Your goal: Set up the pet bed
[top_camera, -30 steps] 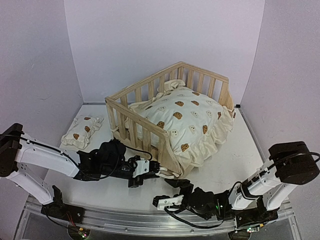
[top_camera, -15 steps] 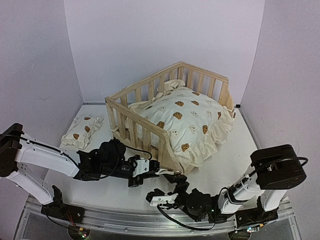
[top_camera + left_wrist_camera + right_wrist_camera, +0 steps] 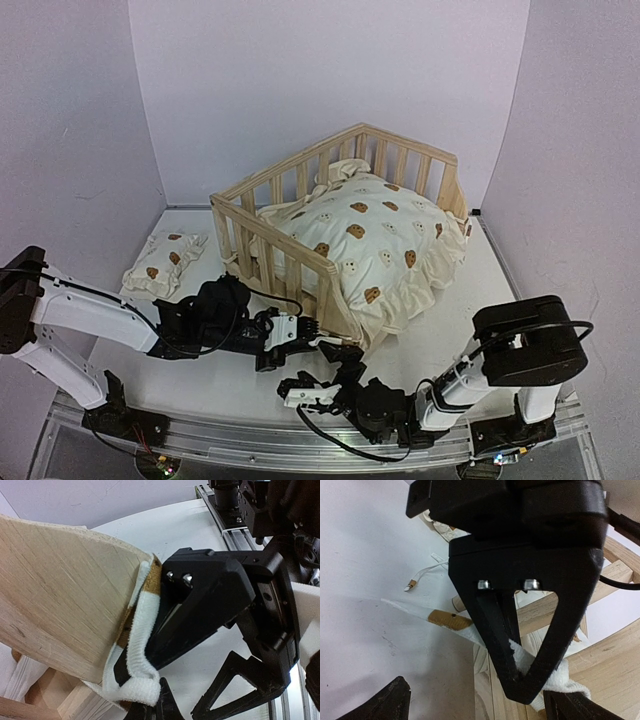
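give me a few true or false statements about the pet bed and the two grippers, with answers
1. The small pillow lies on the table, outside the wooden frame. True.
2. The left gripper is open. False: it is shut on a white tie at the frame's front corner.
3. The right gripper holds the pillow. False: it is open and holds nothing.
4. The bear-print cushion sits in the frame and hangs over its open side. True.
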